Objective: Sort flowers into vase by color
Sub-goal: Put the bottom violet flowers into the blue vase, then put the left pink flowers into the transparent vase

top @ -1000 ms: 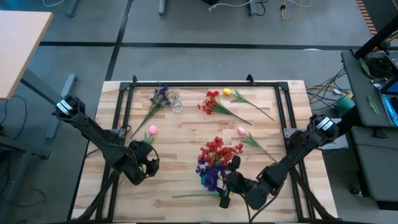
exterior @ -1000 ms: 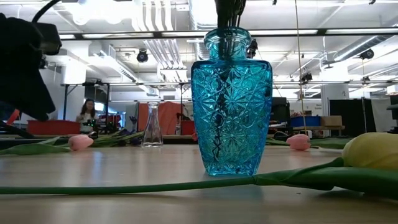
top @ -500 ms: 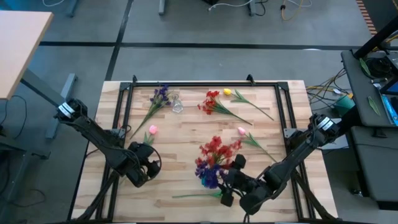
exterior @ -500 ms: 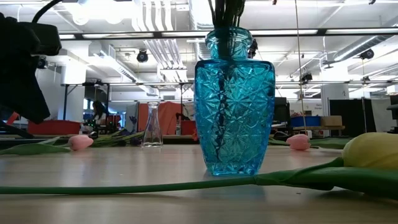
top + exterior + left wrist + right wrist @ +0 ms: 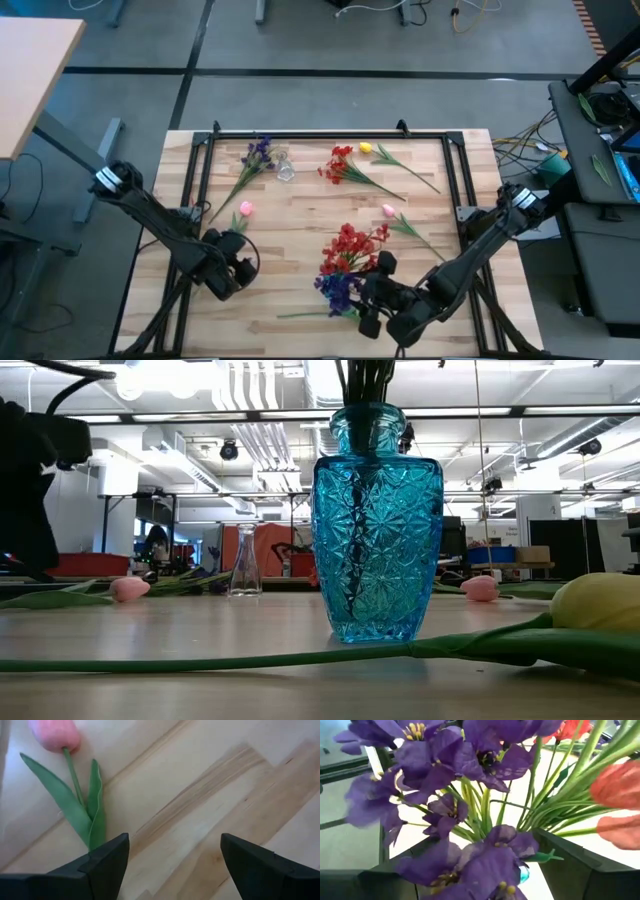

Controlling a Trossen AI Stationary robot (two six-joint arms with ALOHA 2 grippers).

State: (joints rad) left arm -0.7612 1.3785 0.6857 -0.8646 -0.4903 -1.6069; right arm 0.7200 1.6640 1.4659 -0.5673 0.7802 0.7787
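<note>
Here the right gripper (image 5: 372,293) crowds the blue vase (image 5: 377,525), near the table edge (image 5: 320,352).

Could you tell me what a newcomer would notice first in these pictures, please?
The cut-glass blue vase fills the middle of the low view, holding red and purple flowers near the table's front edge. The right gripper sits right beside that bouquet. A pink tulip lies just ahead of the open left gripper.
</note>
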